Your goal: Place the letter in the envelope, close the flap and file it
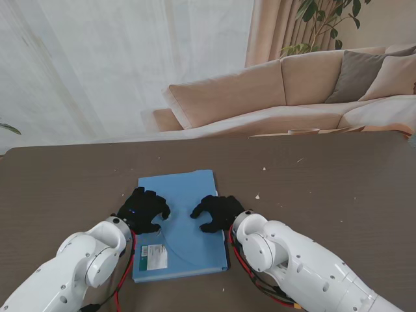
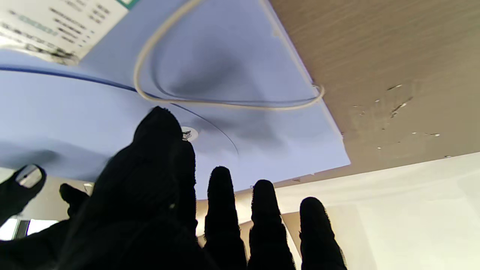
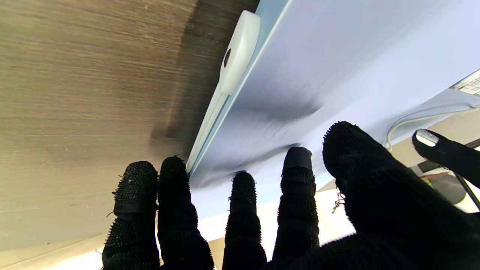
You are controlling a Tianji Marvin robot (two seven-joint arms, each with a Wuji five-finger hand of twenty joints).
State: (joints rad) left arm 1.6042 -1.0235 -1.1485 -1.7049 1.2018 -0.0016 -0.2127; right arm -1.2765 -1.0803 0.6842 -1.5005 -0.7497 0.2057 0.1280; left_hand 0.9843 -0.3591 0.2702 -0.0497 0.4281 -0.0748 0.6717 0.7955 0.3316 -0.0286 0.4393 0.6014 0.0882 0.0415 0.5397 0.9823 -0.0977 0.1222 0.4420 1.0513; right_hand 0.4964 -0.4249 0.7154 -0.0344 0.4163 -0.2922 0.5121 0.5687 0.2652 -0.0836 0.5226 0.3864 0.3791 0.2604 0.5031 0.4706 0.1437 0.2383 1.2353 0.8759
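Note:
A flat blue envelope folder lies on the dark wooden table, its white label at the corner nearest me. A white string loop and a small round button sit on its face. A white clasp shows along its right edge. My left hand, in a black glove, hovers over the folder's left edge with fingers spread. My right hand hovers over the right edge, fingers also apart. Neither holds anything. No separate letter is visible.
Small pale crumbs dot the table beyond the folder. A beige sofa stands behind the table's far edge, with a curtain and a plant farther back.

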